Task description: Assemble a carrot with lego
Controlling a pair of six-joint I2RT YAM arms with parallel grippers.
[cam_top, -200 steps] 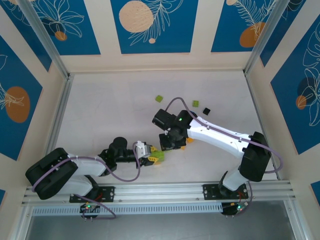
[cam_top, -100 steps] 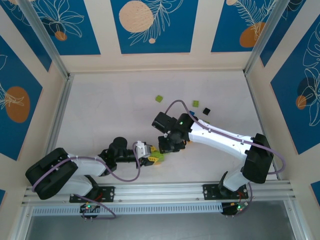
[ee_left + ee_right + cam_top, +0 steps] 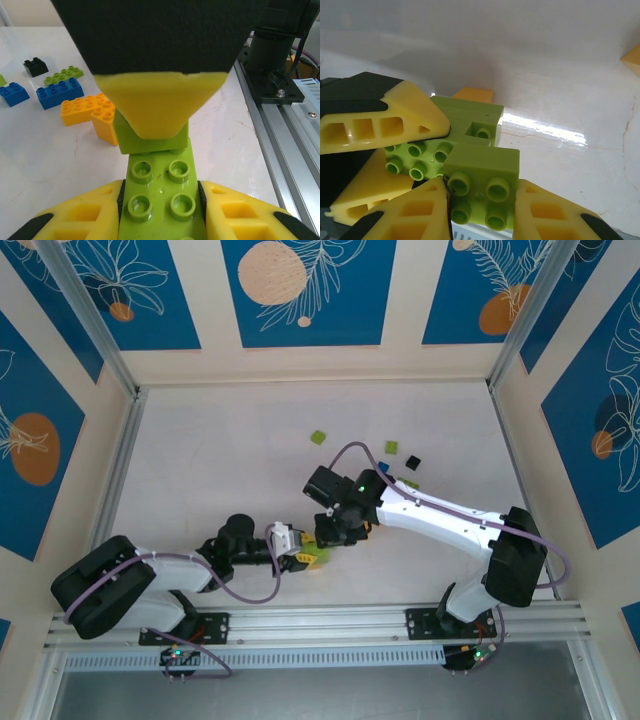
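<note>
Left hand [image 3: 292,552]: noted at lower centre of the overhead frame, clenched on the left-held lime brick [image 3: 160,200]. The brick is pinched between yellow fingers [image 3: 80,220] at the bottom of the left wrist frame, studs towards the camera.
Right hand [image 3: 335,530]: noted just up and right of the left hand in the overhead frame, clenched on the right-held lime brick [image 3: 482,167] at bottom centre of the right wrist frame.
Contact: the right-held lime brick is seen against the far end of the left-held lime brick; whether it is fully seated cannot be told.
Loose lego, left of the left wrist frame: two orange bricks [image 3: 85,109], two blue bricks [image 3: 60,91], a flat lime piece [image 3: 64,75] and a black brick [image 3: 35,65] are laid on the tabletop [image 3: 220,470].
Loose lego, overhead frame: a lone lime brick [image 3: 318,437] is seen above centre, apart from both hands.
</note>
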